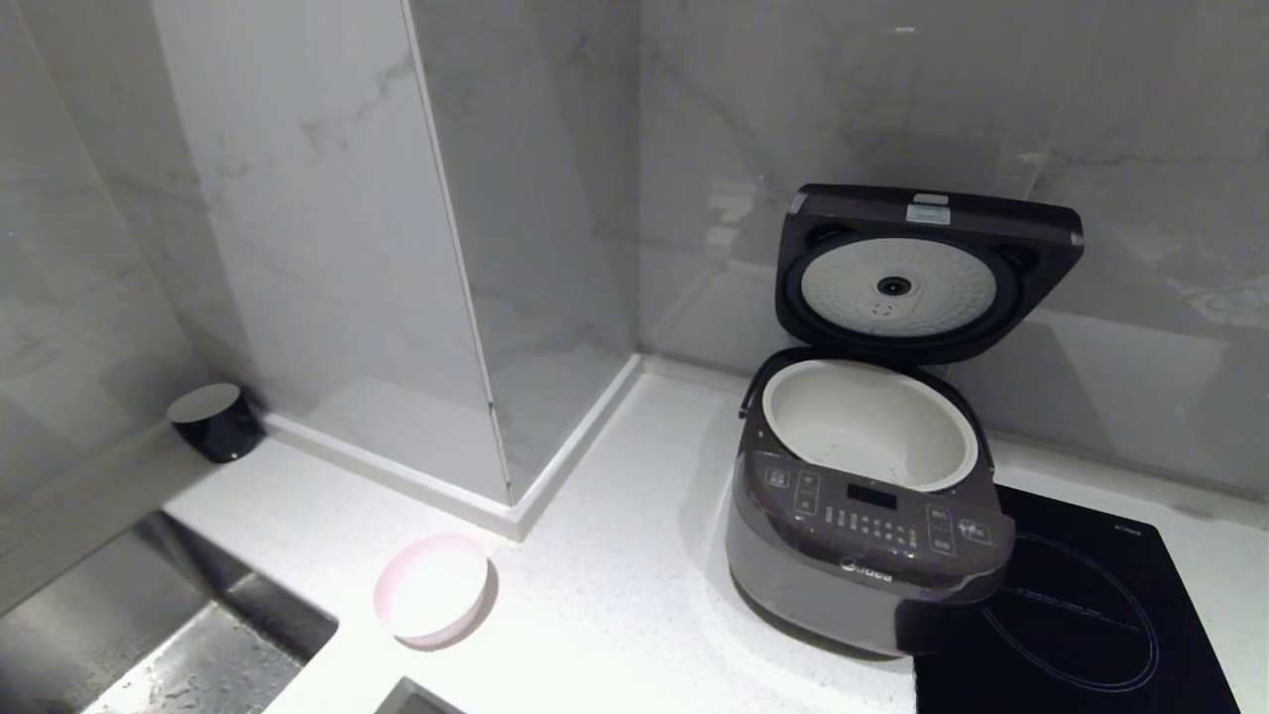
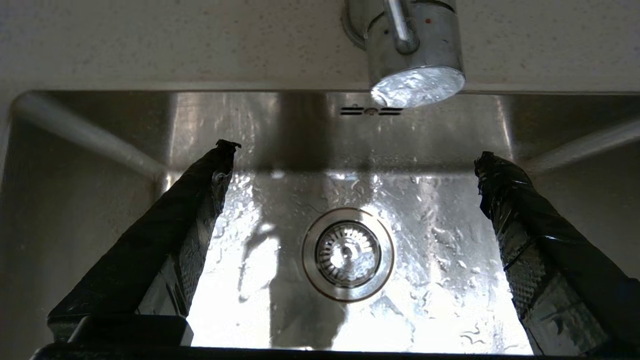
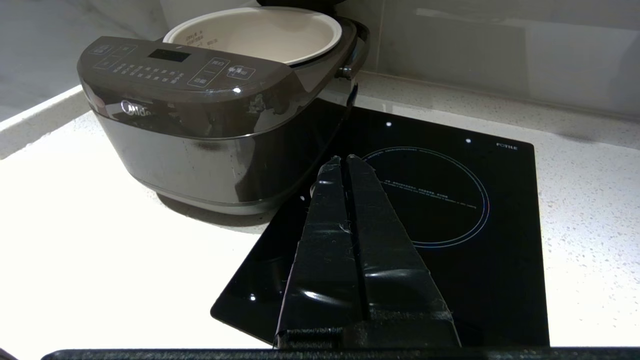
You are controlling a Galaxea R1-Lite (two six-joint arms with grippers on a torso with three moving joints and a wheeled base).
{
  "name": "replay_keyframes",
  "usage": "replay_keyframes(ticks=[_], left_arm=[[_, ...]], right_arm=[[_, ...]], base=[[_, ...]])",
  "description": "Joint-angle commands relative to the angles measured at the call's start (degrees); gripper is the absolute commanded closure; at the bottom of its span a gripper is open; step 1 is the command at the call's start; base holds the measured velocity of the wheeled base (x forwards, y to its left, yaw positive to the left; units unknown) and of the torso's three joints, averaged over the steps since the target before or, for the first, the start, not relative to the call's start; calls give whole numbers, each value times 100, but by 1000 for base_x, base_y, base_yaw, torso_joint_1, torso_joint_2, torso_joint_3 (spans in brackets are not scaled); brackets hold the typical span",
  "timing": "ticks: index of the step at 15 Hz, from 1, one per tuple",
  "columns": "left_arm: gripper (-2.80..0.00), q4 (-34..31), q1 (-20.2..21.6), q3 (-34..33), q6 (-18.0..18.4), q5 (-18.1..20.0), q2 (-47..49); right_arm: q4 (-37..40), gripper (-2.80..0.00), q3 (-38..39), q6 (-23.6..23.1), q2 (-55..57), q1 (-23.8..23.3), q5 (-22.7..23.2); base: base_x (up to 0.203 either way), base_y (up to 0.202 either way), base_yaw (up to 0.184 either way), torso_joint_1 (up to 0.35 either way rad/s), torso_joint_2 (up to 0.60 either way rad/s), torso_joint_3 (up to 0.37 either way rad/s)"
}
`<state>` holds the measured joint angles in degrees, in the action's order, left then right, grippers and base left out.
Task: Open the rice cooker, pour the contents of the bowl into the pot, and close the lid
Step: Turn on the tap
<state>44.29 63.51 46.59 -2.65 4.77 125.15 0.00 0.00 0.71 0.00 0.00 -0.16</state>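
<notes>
The rice cooker (image 1: 863, 555) stands on the white counter at the right with its lid (image 1: 922, 273) swung up, white dimpled disc facing me. The cream pot (image 1: 870, 424) inside looks bare; the cooker (image 3: 200, 135) and pot (image 3: 260, 35) also show in the right wrist view. The pink bowl (image 1: 433, 589) sits on the counter at the lower left, near the sink; I cannot make out any contents in it. My left gripper (image 2: 352, 155) hangs open over the wet sink, holding nothing. My right gripper (image 3: 344, 160) is shut and empty above the hob.
A steel sink (image 1: 149, 635) lies at the lower left, with its drain (image 2: 348, 254) and a tap (image 2: 410, 50) above it. A black hob (image 1: 1081, 615) lies right of the cooker. A small black round object (image 1: 213, 421) stands in the back left corner. A tiled pillar (image 1: 416, 248) juts out.
</notes>
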Motion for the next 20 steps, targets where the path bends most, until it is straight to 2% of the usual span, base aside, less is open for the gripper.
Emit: replay_keyframes(ticks=[1,7,12,17,20], left_arm=[[-280,27,-76,83,-12,7,101],[-280,27,-124,651,-314,-53,189],[-280,30,227,789,-375,-2,210],[-280,35,188,957,-588,-2,326],[-280,35,180,966,-588,-2,326]], right_arm=[[0,0,0,0,0,0,-2],[0,0,0,0,0,0,-2],[0,0,0,0,0,0,-2],[0,0,0,0,0,0,-2],[0,0,0,0,0,0,-2]], base=[[0,0,0,0,0,0],[0,0,0,0,0,0],[0,0,0,0,0,0],[0,0,0,0,0,0],[0,0,0,0,0,0]])
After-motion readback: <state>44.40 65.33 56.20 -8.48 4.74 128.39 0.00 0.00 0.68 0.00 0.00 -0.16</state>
